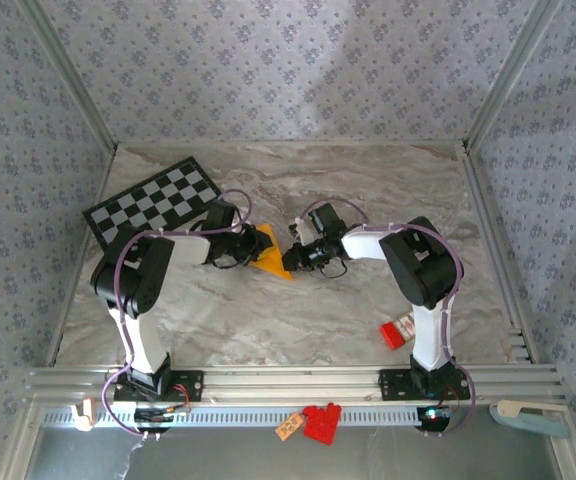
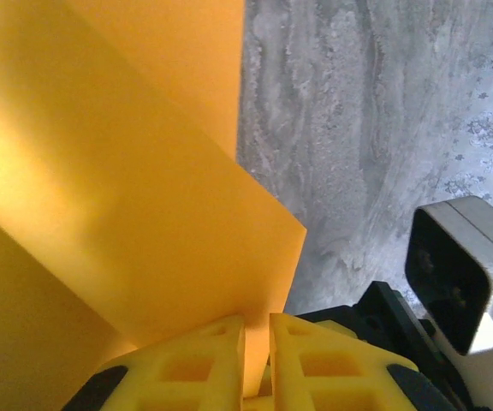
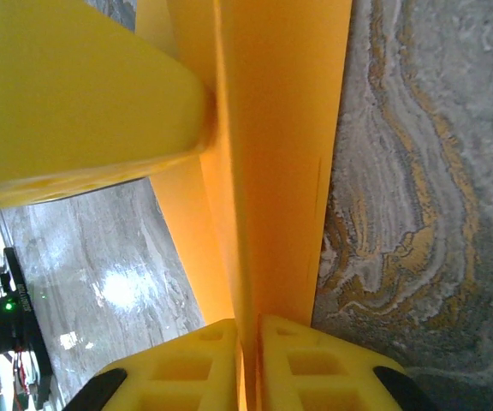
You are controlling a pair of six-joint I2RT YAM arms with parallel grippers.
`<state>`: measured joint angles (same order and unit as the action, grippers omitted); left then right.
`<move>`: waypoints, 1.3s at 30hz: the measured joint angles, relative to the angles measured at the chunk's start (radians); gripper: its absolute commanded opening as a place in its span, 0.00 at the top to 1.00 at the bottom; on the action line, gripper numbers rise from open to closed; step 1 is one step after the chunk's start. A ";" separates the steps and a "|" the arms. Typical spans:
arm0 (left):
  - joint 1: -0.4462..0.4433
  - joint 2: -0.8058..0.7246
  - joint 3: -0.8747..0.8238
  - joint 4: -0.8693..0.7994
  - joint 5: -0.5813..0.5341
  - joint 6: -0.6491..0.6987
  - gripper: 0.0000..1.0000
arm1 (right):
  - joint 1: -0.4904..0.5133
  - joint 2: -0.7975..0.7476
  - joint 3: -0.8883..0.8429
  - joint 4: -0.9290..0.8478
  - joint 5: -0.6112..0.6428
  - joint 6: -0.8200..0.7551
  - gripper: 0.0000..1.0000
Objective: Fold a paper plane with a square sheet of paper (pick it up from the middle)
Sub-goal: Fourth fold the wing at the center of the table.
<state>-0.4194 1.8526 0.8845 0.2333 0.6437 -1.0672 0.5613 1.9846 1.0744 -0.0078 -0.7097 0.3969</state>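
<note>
The left arm (image 1: pixel 140 300) and the right arm (image 1: pixel 426 300) are wearing the same livery: white tubular links between bulky black joint housings, each ending in a black base plate (image 1: pixel 158 384) at the near rail. A thin purple cable (image 1: pixel 120 268) is looping along each arm, and a small green light (image 1: pixel 430 412) is glowing at the right base. The left fingers (image 2: pixel 197 364) and the right fingers (image 3: pixel 313 364) are showing bright yellow plastic, moulded with square recesses and black-capped at the outer corners.
</note>
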 measured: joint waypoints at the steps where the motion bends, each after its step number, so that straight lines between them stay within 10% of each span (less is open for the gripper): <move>1: 0.000 0.003 0.000 0.000 0.000 0.000 0.84 | 0.000 0.001 0.000 0.000 -0.003 0.000 0.83; 39: -0.002 0.006 0.027 -0.024 0.028 0.030 0.78 | -0.016 0.028 0.029 -0.031 -0.044 0.018 0.88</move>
<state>-0.4217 1.8587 0.9115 0.2096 0.6720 -1.0370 0.5453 2.0125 1.1034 -0.0387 -0.7536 0.4152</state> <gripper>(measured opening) 0.209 0.124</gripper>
